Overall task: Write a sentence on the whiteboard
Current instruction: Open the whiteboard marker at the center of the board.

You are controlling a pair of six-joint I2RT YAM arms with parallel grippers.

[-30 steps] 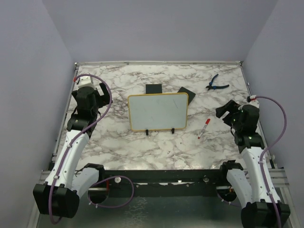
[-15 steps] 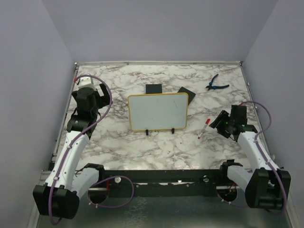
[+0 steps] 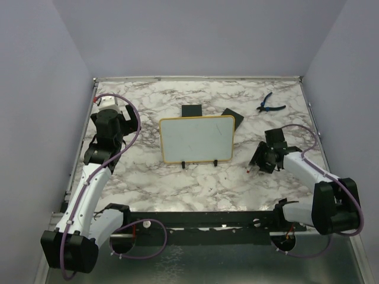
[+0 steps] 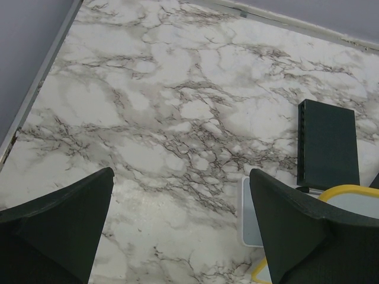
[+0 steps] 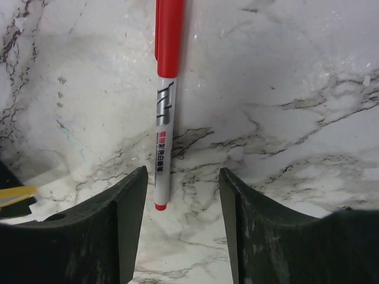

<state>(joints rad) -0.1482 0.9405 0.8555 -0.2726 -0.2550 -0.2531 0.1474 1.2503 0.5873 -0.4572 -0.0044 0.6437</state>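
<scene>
The whiteboard (image 3: 196, 139), white with a thin yellow frame and two black feet, stands at mid-table; any sentence on it is too faint to tell. A corner of its yellow frame (image 4: 348, 190) shows in the left wrist view. A marker (image 5: 164, 118) with a red cap and white barrel lies flat on the marble to the board's right. My right gripper (image 5: 182, 177) is low over it and open, the marker's rear end lying between the jaws close to the left finger (image 5: 127, 201). From above, the right gripper (image 3: 258, 161) covers most of the marker. My left gripper (image 3: 112, 115) hangs open left of the board.
Blue pliers (image 3: 271, 105) lie at the back right. Two small black squares (image 3: 191, 110) (image 3: 232, 116) sit just behind the board, one of them (image 4: 328, 145) also in the left wrist view. Metal rails edge the marble table (image 3: 148, 177), with purple walls beyond.
My right arm has swung down and left from the table's right edge to the marker, and its jaws have narrowed. The left arm and the board have not moved.
</scene>
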